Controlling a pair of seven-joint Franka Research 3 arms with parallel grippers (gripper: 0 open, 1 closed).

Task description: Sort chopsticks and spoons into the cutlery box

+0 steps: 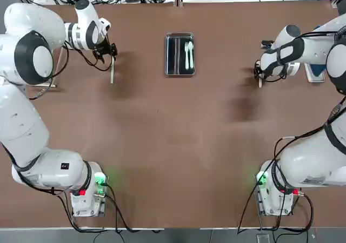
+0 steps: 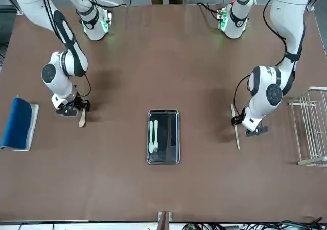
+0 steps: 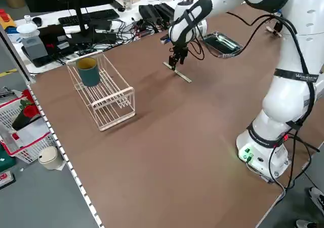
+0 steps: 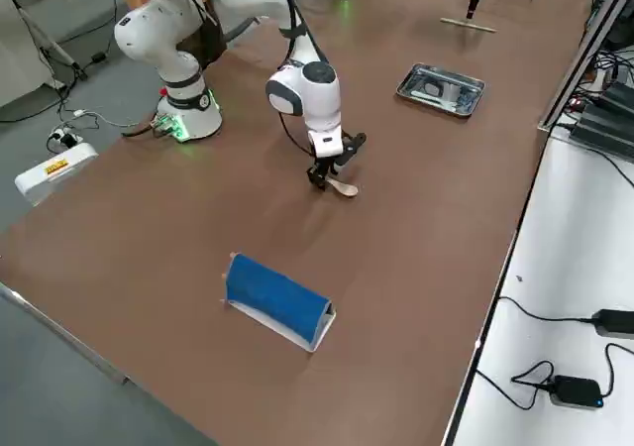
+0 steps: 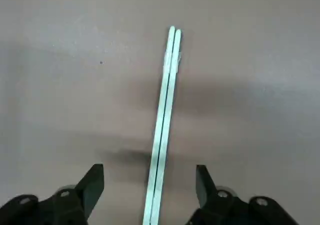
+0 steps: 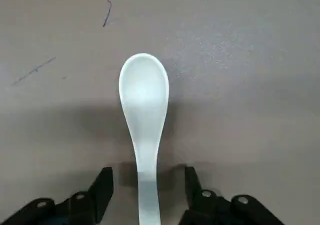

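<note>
"What did the left gripper [image 5: 150, 192] do?"
"Its fingers were apart, around the chopsticks [image 5: 164, 120]."
"And the right gripper [image 6: 149, 195]?"
"Apart too, around the spoon [image 6: 144, 100] on the table [image 6: 240, 85]. I saw no words."

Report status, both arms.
Left end effector open around chopsticks, right end effector open around spoon. Neither gripped. Cutlery box between them, nothing blocking it.

no readable text, labels, brands, numbers or signs
</note>
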